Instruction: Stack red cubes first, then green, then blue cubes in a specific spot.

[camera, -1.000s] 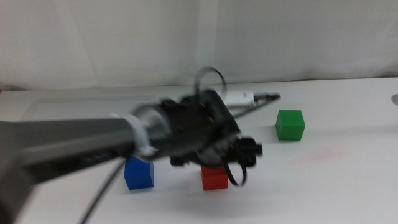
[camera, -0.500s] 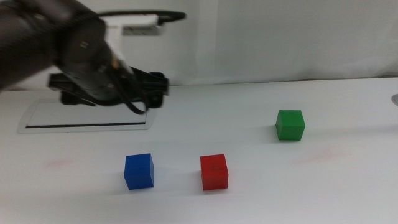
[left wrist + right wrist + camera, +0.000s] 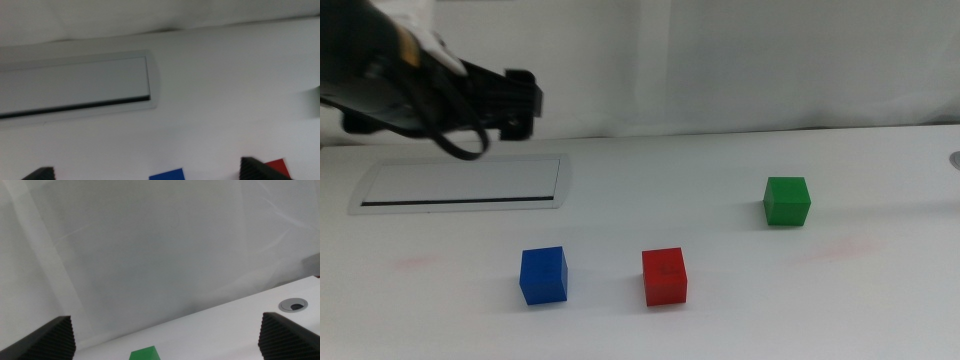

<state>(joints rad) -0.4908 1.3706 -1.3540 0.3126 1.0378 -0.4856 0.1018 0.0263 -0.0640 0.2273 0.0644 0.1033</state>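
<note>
Nearest the camera in the middle view, the red cube (image 3: 664,276) sits on the white table (image 3: 840,300) with the blue cube (image 3: 542,275) beside it on the left, the two apart and not touching; both are small, plain, matte blocks resting flat. Farther back and to the right, well apart from them, stands the green cube (image 3: 787,200), same size and equally square to the table. None is stacked yet, so the red cube looks like the first to be fetched. Beyond the cubes lies a grey-rimmed panel (image 3: 460,183), and above its far edge hangs the left pincer (image 3: 525,100), raised well clear of the table, jaws spread and holding nothing. From it the red cube lies nearer the camera and to the right, and this arm seems the closer one. The right pincer (image 3: 167,345) is out of the middle view, also spread and empty, with the green cube's top showing low in its wrist view.
</note>
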